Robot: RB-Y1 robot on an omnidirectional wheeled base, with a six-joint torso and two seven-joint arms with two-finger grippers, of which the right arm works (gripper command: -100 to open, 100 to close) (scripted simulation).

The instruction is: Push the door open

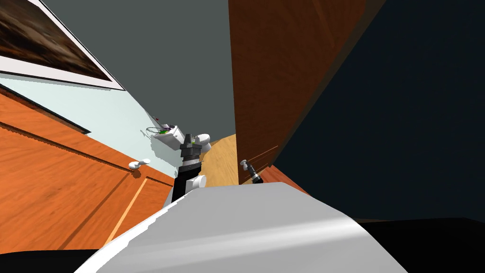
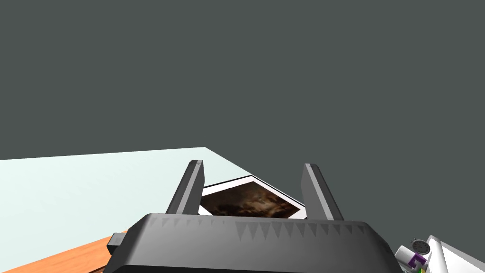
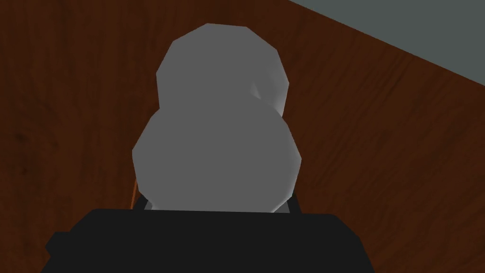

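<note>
A dark brown wooden door (image 1: 284,71) stands ahead and to my right, swung partly away, and its grain (image 3: 402,142) lies close behind my right hand. Its pale grey round knob (image 3: 218,132) sits between my right gripper's (image 3: 218,166) fingers, which are open around it and mostly hidden behind it. In the head view the knob (image 1: 243,163) shows small at the tip of that gripper (image 1: 246,167). My left gripper (image 2: 253,170) is raised in free air, open and holding nothing, left of the door (image 1: 189,139).
An orange wooden door (image 1: 57,189) with a white lever handle (image 1: 137,164) runs along my left. A white shelf (image 1: 168,132) with small items hangs on the pale wall. Wooden floor (image 1: 222,161) shows past the door. A very dark area (image 1: 402,118) lies to its right.
</note>
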